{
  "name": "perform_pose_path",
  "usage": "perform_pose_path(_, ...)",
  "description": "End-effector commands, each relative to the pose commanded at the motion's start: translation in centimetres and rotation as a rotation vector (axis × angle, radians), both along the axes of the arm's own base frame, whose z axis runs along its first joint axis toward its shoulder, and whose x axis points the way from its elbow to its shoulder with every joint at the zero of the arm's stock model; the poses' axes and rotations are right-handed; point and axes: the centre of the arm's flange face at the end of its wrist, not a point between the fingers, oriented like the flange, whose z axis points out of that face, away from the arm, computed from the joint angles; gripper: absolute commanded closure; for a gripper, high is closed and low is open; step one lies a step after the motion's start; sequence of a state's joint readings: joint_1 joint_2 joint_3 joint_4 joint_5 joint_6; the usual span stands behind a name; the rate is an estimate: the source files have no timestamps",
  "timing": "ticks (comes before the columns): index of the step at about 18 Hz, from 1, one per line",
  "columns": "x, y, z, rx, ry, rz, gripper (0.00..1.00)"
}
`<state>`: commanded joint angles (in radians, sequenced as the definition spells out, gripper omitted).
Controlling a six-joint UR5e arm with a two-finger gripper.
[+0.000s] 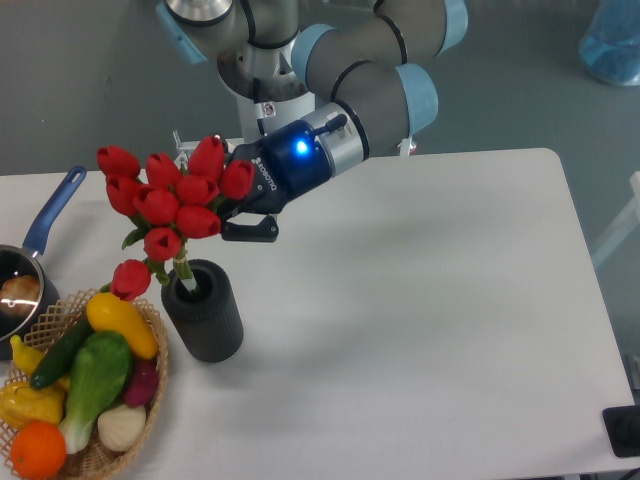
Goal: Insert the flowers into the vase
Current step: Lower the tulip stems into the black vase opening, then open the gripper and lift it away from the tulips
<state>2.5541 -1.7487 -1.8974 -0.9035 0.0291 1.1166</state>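
Wicker basket [150,330] w/ toy veg & fruit, blue-handled saucepan [30,262] beside it, white table [430,330].
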Motion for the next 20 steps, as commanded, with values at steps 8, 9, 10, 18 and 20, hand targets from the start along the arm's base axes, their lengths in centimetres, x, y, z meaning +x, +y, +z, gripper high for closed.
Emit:
perform_pose_path(8,0.8,0.3,-5.0,-0.063,0.054,-0.011,0.92)
perform_pose_path(9,0.8,0.6,-5.8,-0.083,0.064,-0.017,0.90)
perform_pose_path(10,0.8,0.7,-6.4,-0.094,0.073,-0.019,0.88)
perform_pose_path(18,1.5,0.3,-9.3,-0.118,0.056,-0.029,0.00)
perform_pose_path(20,1.4,0.0,-9.7,-0.123,0.049,-0.022,0.00)
